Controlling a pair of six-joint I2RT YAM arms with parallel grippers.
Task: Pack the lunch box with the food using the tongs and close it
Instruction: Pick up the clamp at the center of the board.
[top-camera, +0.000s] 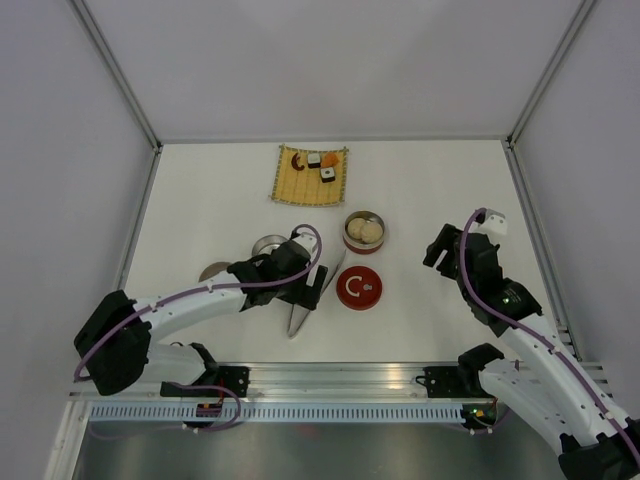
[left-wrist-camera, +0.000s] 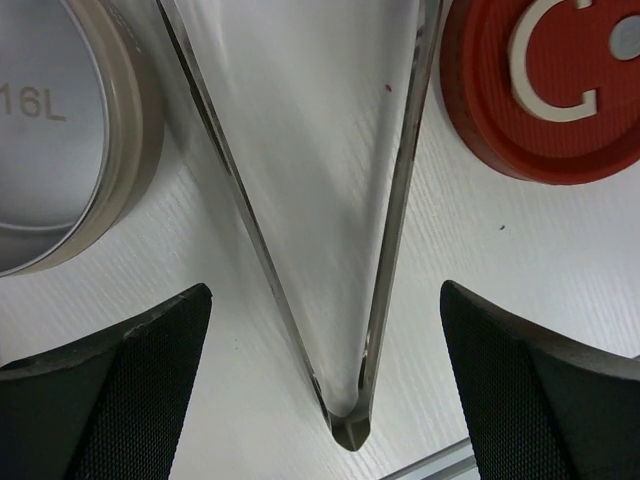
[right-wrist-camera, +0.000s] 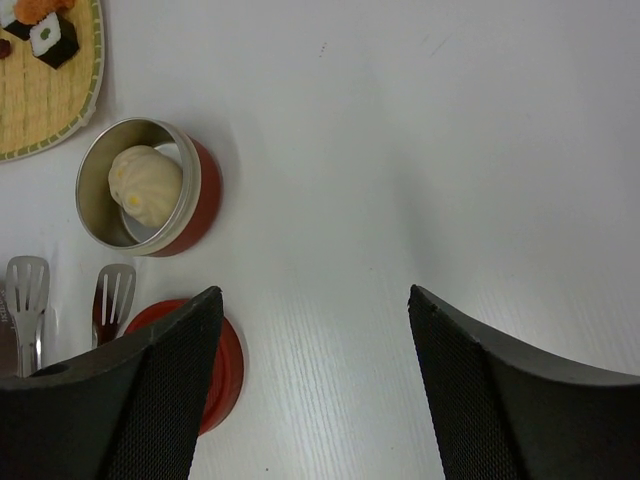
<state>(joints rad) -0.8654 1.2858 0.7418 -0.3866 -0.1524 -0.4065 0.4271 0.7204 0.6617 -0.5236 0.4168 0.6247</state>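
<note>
Silver tongs (left-wrist-camera: 348, 425) lie on the desk (top-camera: 430, 180) between my wide-open left jaws, ungripped; my right jaws gape empty too. Two buns sit in the red tin (right-wrist-camera: 205, 190); rolls (top-camera: 327, 174) wait on the far mat (top-camera: 290, 180), lid (top-camera: 358, 288) off.

One pair of tongs (top-camera: 298, 322), two round tins (top-camera: 364, 249) (top-camera: 266, 243), one red lid (top-camera: 345, 297), one mat (top-camera: 290, 185), two black-wrapped rolls (top-camera: 314, 160) (top-camera: 327, 174), one orange piece (top-camera: 333, 157), one dark red piece (top-camera: 297, 160)
</note>
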